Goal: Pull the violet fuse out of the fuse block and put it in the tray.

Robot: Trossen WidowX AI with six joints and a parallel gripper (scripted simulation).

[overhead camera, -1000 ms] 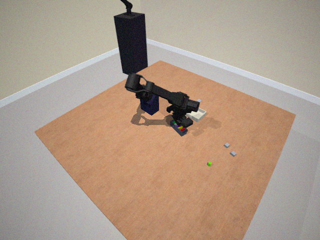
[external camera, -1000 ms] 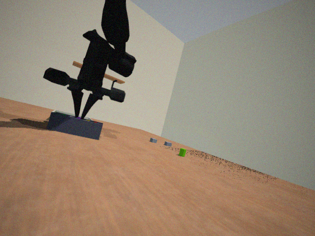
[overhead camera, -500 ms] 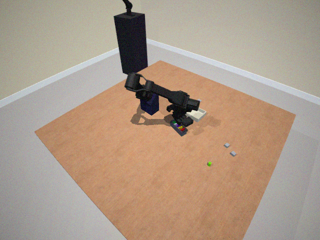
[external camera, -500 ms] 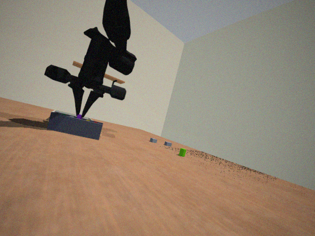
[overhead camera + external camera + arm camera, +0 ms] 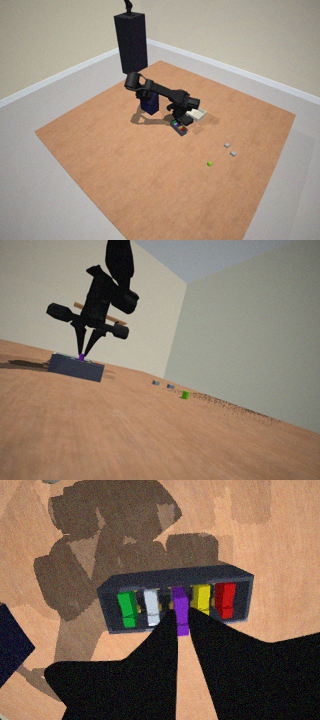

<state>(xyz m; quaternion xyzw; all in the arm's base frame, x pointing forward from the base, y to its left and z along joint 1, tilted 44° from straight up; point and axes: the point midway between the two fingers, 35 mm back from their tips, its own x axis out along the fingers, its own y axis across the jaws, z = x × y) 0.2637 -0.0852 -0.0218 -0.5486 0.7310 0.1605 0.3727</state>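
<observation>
My gripper [image 5: 81, 354] [image 5: 181, 614] is shut on the violet fuse [image 5: 81, 357] [image 5: 181, 622], which stands upright and higher than the other fuses, its top above the rim of the fuse block [image 5: 175, 128] [image 5: 74, 368] [image 5: 175, 575]. Whether its lower end is still inside the block is hard to tell. The green fuse [image 5: 127, 609], white fuse [image 5: 152, 607], yellow fuse [image 5: 202, 599] and red fuse [image 5: 225, 600] sit in their slots; the white and yellow ones are the violet fuse's neighbours, close to the fingertips. The cream tray [image 5: 198, 115] lies behind the block, partly hidden by the arm.
Two small grey blocks [image 5: 226, 145] [image 5: 233, 153] [image 5: 155, 382] [image 5: 170, 386] and a bright green piece [image 5: 209, 163] [image 5: 185, 395] lie on the table, away from the fuse block. A dark blue box [image 5: 149, 106] stands near the arm, and a tall black column [image 5: 133, 43] rises at the back.
</observation>
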